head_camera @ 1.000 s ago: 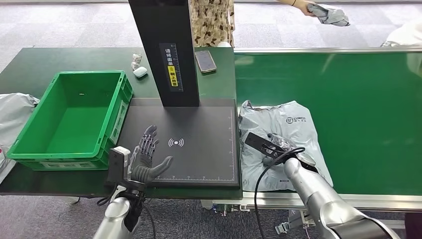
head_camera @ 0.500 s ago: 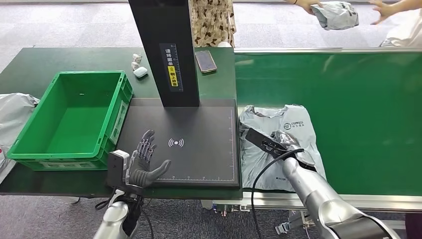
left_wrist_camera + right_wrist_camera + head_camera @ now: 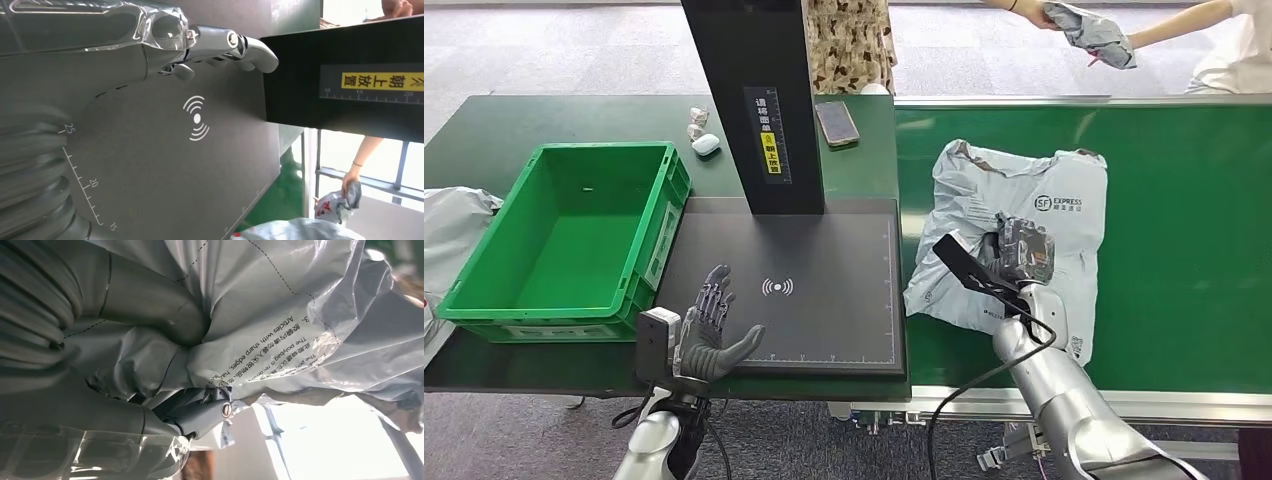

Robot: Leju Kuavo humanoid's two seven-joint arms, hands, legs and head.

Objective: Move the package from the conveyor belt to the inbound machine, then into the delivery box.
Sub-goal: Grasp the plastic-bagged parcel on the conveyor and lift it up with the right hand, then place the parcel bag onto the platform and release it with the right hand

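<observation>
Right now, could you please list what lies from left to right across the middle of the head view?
Green bin → left robot hand → black scanner platform → grey package gripped by the right robot hand → green conveyor belt.

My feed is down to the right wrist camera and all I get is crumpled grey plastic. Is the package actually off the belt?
Observer: Yes. The head view shows the right hand gripping the grey package and holding it up above the green conveyor belt.
Operator: Where is the inbound machine from there?
Observer: Its black scan pad lies to the robot's left of the package, beside the belt.
Operator: Is the left hand in the way?
Observer: The left hand is open over the pad's near corner, on the delivery box's side, holding nothing.
Operator: And the delivery box?
Observer: The green delivery box sits left of the pad, with no package inside.
</observation>
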